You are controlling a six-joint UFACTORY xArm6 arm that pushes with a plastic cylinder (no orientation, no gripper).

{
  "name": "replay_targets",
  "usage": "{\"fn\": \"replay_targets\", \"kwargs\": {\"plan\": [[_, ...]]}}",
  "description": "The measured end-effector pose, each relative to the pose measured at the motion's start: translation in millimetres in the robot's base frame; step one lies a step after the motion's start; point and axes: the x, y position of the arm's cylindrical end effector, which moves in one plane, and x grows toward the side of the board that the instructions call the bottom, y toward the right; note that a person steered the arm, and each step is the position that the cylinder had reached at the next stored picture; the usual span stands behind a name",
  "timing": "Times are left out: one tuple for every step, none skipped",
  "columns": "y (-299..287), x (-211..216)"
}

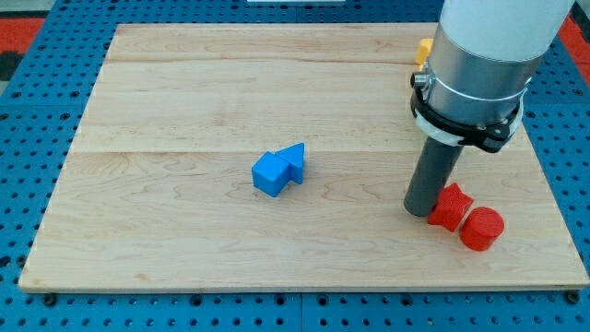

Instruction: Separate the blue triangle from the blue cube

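Pale wooden board [184, 83] on a blue pegboard table [28, 184]. Near the board's middle, slightly toward the view's left and bottom: blue cube [270, 173], bright and matte, turned corner-on so three faces show, top face lighter than the sides. Right against its upper-right side: blue triangle [295, 159], same blue, a small wedge with a sloped top rising to a point toward the view's top-right. Touching, no gap visible between the two.

Well apart, toward the view's right: my tip [419, 211], lower end of a dark grey rod under a wide grey-and-white housing, resting on the board. No jaws, nothing grasped; bare rod only. Just beside the tip on its right, seemingly touching: a red block [450, 206] of angular shape, exact form unclear. Next to that, toward the bottom-right: a red cylinder [481, 228]. Mostly hidden behind the housing near the board's top-right: part of a yellow block [423, 50], shape not readable.
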Motion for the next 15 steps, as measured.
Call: {"fn": "replay_targets", "kwargs": {"plan": [[5,5],[8,10],[-7,12],[-64,25],[-121,38],[-169,42],[-189,27],[-189,-52],[-189,-76],[-189,-76],[-204,-102],[-169,-130],[-102,-121],[-53,-92],[-49,-88]]}}
